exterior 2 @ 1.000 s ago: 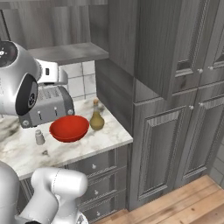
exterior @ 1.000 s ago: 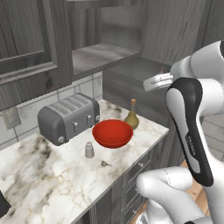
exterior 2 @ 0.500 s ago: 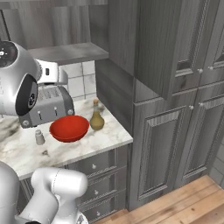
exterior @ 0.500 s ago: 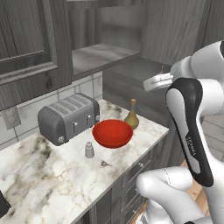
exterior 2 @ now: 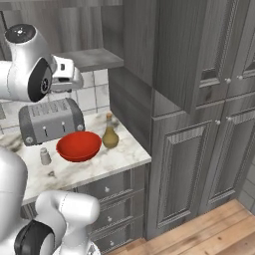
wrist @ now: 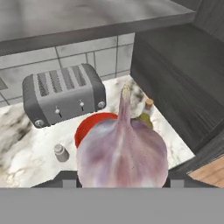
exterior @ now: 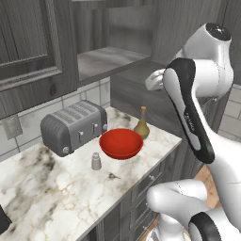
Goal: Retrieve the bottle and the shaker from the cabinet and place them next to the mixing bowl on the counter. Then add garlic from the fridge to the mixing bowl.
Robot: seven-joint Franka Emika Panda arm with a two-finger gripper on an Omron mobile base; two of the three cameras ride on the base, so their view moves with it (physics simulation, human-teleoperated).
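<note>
We held the garlic (wrist: pixel 122 151) in our gripper (wrist: pixel 122 183), a pale bulb flushed faintly purple with its pointed stem up, filling the low middle of the hand view; our jaws stood partly closed against its sides, their tips mostly hidden behind the bulb. Below and beyond it lay the mixing bowl (wrist: pixel 89 124), glossy red, its rim showing to the left of the bulb. In the base views the bowl (exterior: pixel 121 143) sat on the counter (exterior: pixel 56 195) near the right end of the white veined worktop. The bottle (exterior: pixel 141 125) stood upright just beside the bowl on its far right side, olive below with a thin neck and brown stopper. The shaker (exterior: pixel 96 161) stood upright near the bowl's left side, apart from it, towards the near edge. Behind the bowl, against the tiled wall, sat a grey toaster (exterior: pixel 73 127). Above it hung the cabinet (exterior: pixel 30 44), dark grey wood grain, with its shelf niche (exterior: pixel 109 60) to the right of the panelled door. Our hand was raised at about the height of that shelf.
</note>
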